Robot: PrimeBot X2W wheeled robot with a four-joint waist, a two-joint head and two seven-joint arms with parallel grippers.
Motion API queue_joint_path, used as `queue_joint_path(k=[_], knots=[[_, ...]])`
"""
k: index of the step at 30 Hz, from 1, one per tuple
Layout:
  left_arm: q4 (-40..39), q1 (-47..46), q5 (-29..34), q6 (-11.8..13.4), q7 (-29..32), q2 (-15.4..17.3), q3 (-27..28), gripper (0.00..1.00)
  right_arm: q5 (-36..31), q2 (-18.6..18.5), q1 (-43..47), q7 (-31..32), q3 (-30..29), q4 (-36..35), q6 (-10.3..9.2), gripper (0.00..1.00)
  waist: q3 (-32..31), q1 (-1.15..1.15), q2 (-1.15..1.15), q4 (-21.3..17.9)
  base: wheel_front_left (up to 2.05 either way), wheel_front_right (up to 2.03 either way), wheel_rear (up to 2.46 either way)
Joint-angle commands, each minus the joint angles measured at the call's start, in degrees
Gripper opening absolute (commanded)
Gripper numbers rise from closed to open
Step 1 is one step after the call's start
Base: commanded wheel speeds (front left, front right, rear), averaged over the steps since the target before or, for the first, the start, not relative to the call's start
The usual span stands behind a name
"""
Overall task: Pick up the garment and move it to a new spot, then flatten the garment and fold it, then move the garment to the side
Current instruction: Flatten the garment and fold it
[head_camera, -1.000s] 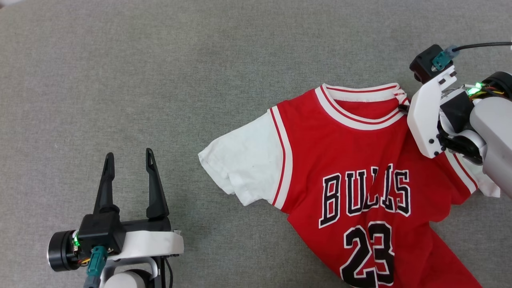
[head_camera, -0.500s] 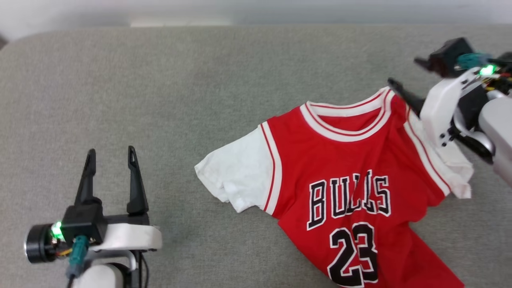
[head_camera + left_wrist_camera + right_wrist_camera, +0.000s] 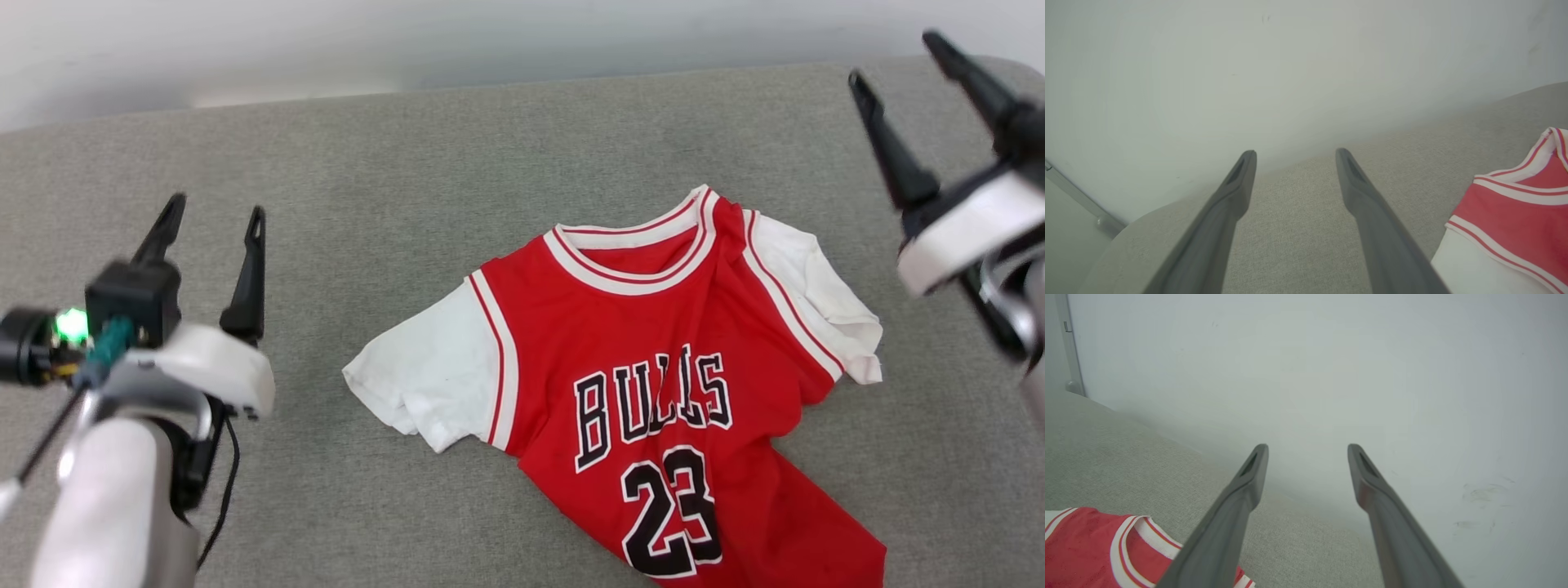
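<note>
Two sets of jaws, spread and empty: left gripper (image 3: 216, 207) and right gripper (image 3: 892, 57) sit clear of the red jersey T-shirt with white sleeves (image 3: 645, 327), rumpled face-up on the grey fabric counter (image 3: 367, 163). Likely flattening next: pinch both shoulders, pull apart evenly.

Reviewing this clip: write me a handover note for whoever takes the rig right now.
Left end effector: open, empty, over the gray surface, left of the garment.
Right end effector: open, empty, clear of the garment on its right.
Garment: front up on the surface, creased at the right shoulder, not flat.
Done: garment laid down.
Left: flatten, fold, move aside.
</note>
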Motion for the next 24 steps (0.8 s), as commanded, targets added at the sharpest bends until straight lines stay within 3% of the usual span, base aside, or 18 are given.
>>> queue_joint_path(k=[1, 4, 8, 12, 16, 24], knots=[[0.5, -3.3, -1.1, -1.4, 4.4, 2.0, -1.1, 1.0, -5.3, 3.1, 7.3, -0.1, -7.7, -6.6, -0.04, 1.0, 0.1, 0.0, 0.0, -0.7, 0.0, 0.0, 0.0], [1.4, -6.6, -3.7, -2.6, 10.9, 4.1, -2.9, 1.0, -10.1, 6.5, 15.1, -0.1, -14.6, -13.5, -0.04, 1.0, 0.4, 0.0, 0.0, -1.2, 0.0, 0.0, 0.0], [2.7, -10.5, -9.4, -3.4, 21.6, 7.6, -7.2, 1.0, -14.0, 9.8, 22.3, -0.1, -19.5, -19.8, -0.04, 1.0, 0.8, 0.0, 0.0, -1.7, 0.0, 0.0, 0.0], [1.1, -15.1, -16.8, -3.4, 33.6, 15.0, -16.8, 1.0, -15.9, 11.6, 26.5, -0.1, -21.3, -23.4, -0.04, 1.0, 1.5, 0.0, 0.0, -2.3, 0.0, 0.0, 0.0], [-1.0, -19.8, -26.2, -3.4, 44.4, 19.9, -23.9, 1.0, -16.8, 12.6, 28.5, 0.0, -22.1, -25.3, -0.04, 1.0, 2.5, 0.0, 0.0, -2.7, 0.0, 0.0, 0.0], [-1.5, -27.1, -38.8, -3.4, 60.1, 24.4, -34.7, 1.0, -17.4, 13.5, 27.9, 1.1, -21.6, -27.0, -0.04, 1.0, 4.8, 0.0, 0.0, -3.6, 0.0, 0.0, 0.0]])
